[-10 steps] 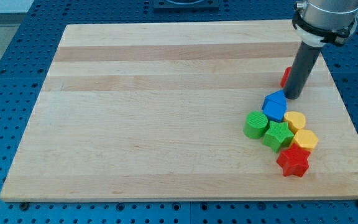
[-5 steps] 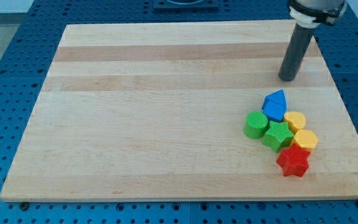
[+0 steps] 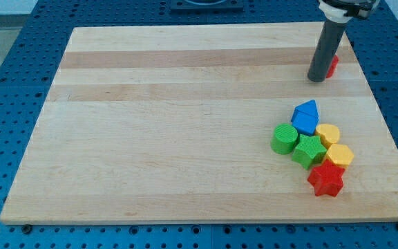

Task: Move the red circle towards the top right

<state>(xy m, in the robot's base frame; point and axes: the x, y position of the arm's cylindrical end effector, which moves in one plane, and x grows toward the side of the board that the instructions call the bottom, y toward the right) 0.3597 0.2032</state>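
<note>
Red circle (image 3: pixel 332 66) sits near the view's top right of the wooden surface (image 3: pixel 185 124), mostly hidden behind the rod; only a sliver shows on the rod's right side. My tip (image 3: pixel 316 79) rests on the surface just to the view's left of and slightly below that block, touching it or very nearly so; I cannot tell which.

No jaws fitted: the arm ends in a plain rod, so nothing opens, closes or is held.

Well apart, lower right, a tight cluster: blue block (image 3: pixel 306 116), green circle (image 3: pixel 284 138), green block (image 3: pixel 309 151), two yellow blocks (image 3: pixel 329 133) (image 3: pixel 339 155) and red star (image 3: pixel 325 179). None is near the tip.

Handling judgement: the red circle looks small, rigid and light, likely to slide readily on smooth wood. A round side gives no flat face, so an off-centre push would let it roll off the rod sideways. Contact should be on its lower-left flank, in line with its centre. The surface edge is close; an over-push could carry it off.
</note>
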